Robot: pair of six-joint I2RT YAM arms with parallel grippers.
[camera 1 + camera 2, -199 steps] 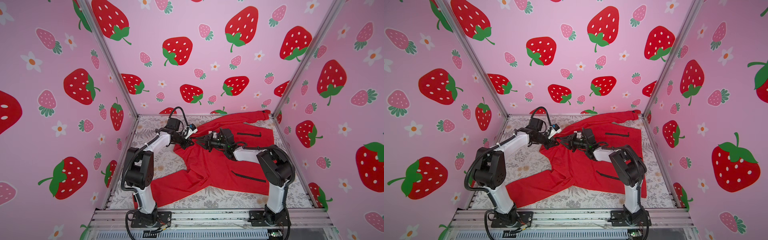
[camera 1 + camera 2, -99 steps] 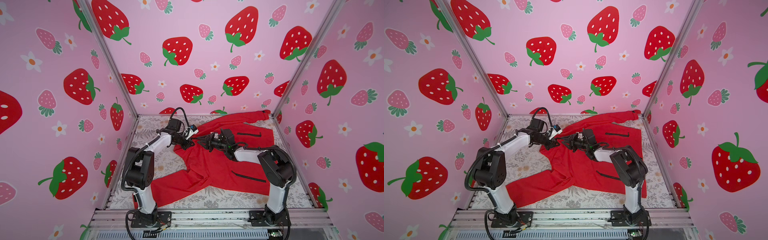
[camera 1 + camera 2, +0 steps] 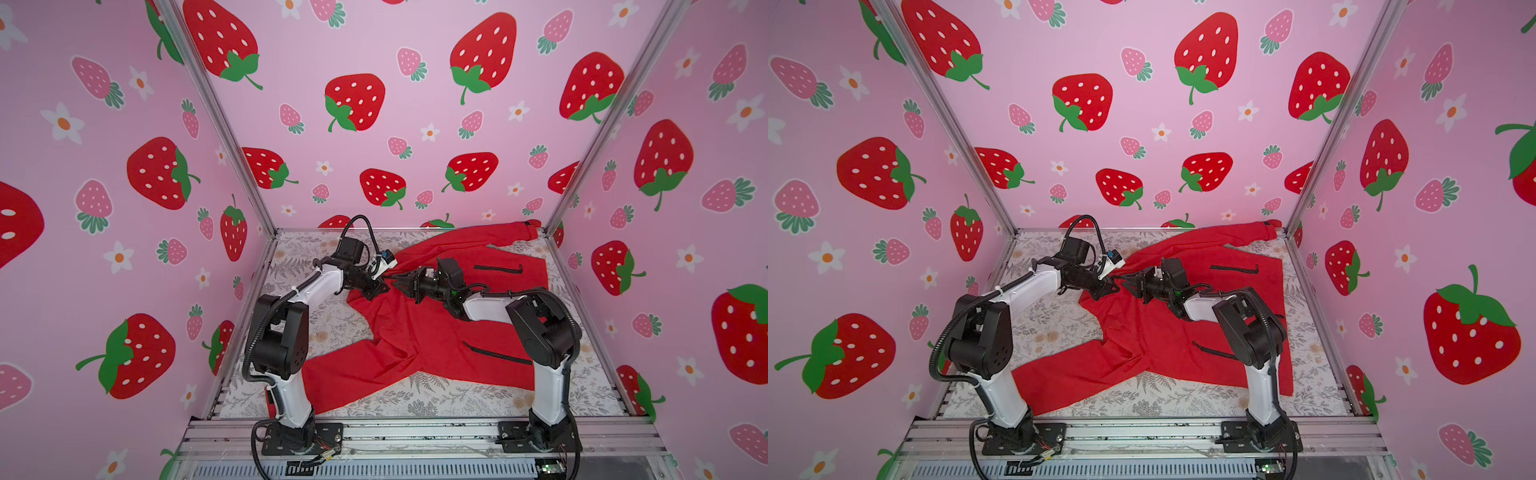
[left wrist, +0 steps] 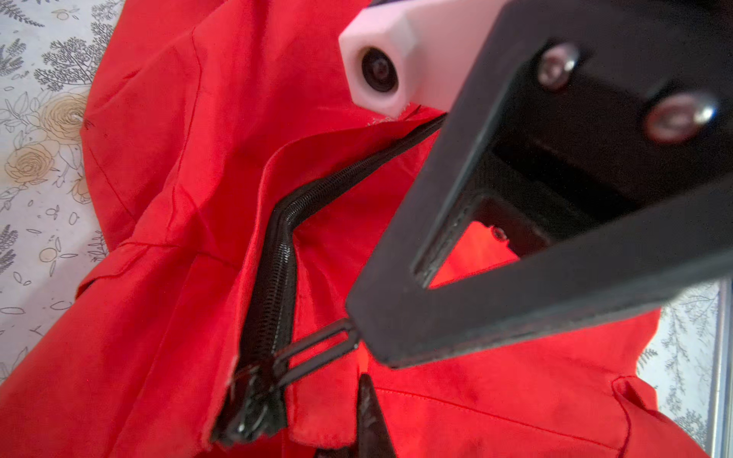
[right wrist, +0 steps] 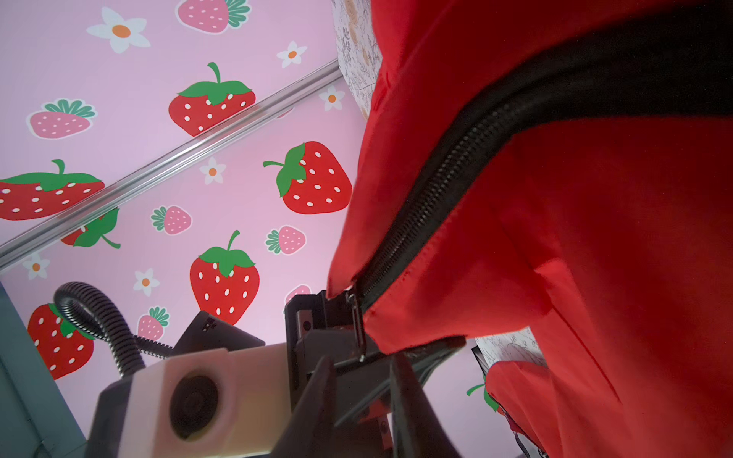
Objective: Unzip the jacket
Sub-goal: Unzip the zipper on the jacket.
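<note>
Red jacket lies spread on counter, collar end between both arms. Zipper looks zipped shut, with a bend in it. Right end effector closing on zipper pull. Left end effector closed, seems to pinch jacket cloth by zipper top. Risks: thin pull may slip out on sharp tug. Bent zipper may jam. If left lets go, whole jacket slides along.

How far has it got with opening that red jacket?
Barely begun. Done: the left gripper seems to pinch the jacket beside the zipper pull. In hand: closing the right gripper on the pull. To do: the zipper is meshed along its whole visible length.
</note>
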